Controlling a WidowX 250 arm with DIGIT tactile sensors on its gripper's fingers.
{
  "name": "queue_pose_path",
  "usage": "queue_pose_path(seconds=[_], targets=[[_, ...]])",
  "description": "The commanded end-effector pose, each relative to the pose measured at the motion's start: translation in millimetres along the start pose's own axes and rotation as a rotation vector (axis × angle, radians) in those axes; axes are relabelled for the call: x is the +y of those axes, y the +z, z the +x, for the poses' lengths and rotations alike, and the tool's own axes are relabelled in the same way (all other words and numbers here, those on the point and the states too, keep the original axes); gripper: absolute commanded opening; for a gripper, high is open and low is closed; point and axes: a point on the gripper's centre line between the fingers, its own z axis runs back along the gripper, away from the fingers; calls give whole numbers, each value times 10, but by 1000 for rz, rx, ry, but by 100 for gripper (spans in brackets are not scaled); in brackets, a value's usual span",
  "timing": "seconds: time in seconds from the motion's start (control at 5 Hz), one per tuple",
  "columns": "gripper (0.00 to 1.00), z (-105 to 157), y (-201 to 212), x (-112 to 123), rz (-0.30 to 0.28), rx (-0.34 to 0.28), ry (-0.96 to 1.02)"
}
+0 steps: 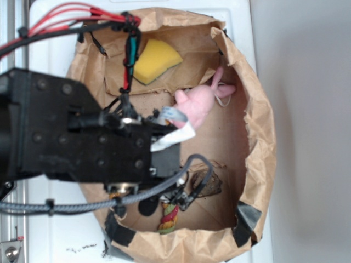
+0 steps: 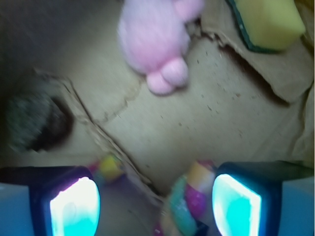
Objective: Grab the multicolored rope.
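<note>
Bag [image 1: 258,137] contents: rope [image 1: 168,218], plush [image 1: 198,103], sponge [image 1: 154,59], dark brown lump.
Gripper [image 2: 155,206] spread wide, empty; rope lies between fingers [image 2: 74,206], beside bag's near wall.

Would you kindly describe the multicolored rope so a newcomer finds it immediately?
Look inside the brown paper bag, at its bottom edge below the black gripper. The multicolored rope lies there, twisted red, yellow and green, unlike the pink plush and yellow sponge.

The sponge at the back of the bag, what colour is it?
Yellow, with a dark green underside; the sponge shows best in the wrist view.
</note>
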Motion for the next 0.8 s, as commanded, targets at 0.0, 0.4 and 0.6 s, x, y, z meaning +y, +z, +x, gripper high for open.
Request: queue_pose_path(seconds=[0.0,0.4,0.6], targets=[[100,-83,92,143,-20,-38,-45],[100,-107,89,128,-23,-16,-44],[100,-142,47,52,-19,-3,-45]])
